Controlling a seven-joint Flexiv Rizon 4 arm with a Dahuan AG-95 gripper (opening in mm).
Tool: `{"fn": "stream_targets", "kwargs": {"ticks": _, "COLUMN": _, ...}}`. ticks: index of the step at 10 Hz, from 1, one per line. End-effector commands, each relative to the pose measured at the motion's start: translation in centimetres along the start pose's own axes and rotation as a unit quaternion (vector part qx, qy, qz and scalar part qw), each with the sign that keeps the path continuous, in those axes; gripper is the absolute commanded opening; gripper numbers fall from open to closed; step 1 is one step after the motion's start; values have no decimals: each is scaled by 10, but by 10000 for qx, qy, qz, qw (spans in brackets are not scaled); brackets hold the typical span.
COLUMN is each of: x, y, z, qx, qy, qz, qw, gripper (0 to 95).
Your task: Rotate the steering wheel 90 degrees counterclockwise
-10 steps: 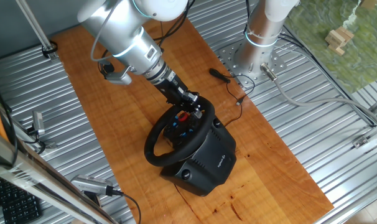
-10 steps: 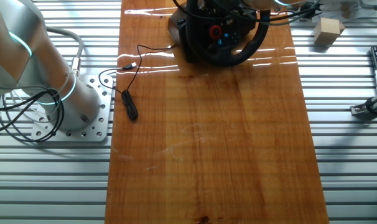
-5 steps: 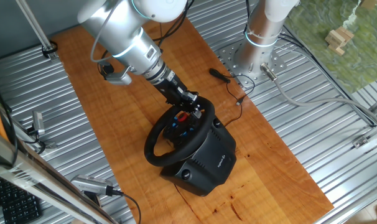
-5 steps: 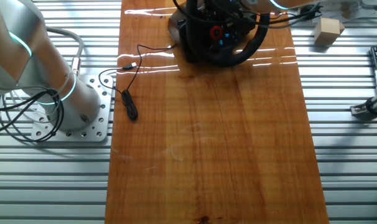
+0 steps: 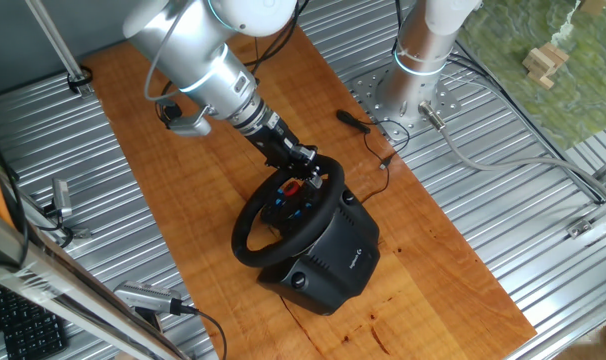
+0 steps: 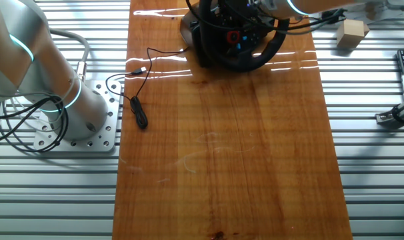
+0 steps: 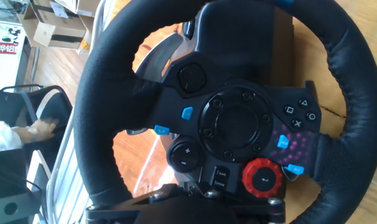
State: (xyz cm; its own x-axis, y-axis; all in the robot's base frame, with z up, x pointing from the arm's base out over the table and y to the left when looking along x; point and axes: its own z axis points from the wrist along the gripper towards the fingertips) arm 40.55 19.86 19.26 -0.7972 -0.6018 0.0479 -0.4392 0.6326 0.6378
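Steering wheel [image 5: 283,212] sits on its base [image 5: 333,258] centre frame on the wood surface [image 5: 183,180], claw [image 5: 301,172] at the rim's upper right, likely for turning leverage; can't tell if its fingers are clamped or apart.

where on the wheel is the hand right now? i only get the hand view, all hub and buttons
observer: the gripper is at the upper part of the steering wheel rim, with the arm slanting down from the upper left in one fixed view.
operator: what's the wheel sitting on
observer: its bulky black base housing stands on a wooden board.
operator: anything else nearby
observer: a thin black cable runs from beside the housing, off the board's edge.
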Motion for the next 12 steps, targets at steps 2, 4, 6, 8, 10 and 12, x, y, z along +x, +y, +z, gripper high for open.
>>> {"fn": "stream_targets", "kwargs": {"ticks": 2, "x": 2, "y": -4, "z": 0, "qx": -1, "qy": 10, "qz": -101, "qw": 9999, "gripper": 0}}
{"fn": "stream_targets", "kwargs": {"ticks": 4, "x": 3, "y": -8, "z": 2, "qx": -6, "qy": 18, "qz": -200, "qw": 9998, "gripper": 0}}
{"fn": "stream_targets", "kwargs": {"ticks": 6, "x": 3, "y": -11, "z": 4, "qx": -8, "qy": 25, "qz": -288, "qw": 9996, "gripper": 0}}
{"fn": "stream_targets", "kwargs": {"ticks": 8, "x": 3, "y": -14, "z": 5, "qx": -12, "qy": 24, "qz": -386, "qw": 9993, "gripper": 0}}
{"fn": "stream_targets", "kwargs": {"ticks": 10, "x": 4, "y": -16, "z": 4, "qx": -7, "qy": 29, "qz": -460, "qw": 9989, "gripper": 0}}
{"fn": "stream_targets", "kwargs": {"ticks": 12, "x": 6, "y": -19, "z": 3, "qx": -6, "qy": 40, "qz": -532, "qw": 9986, "gripper": 0}}
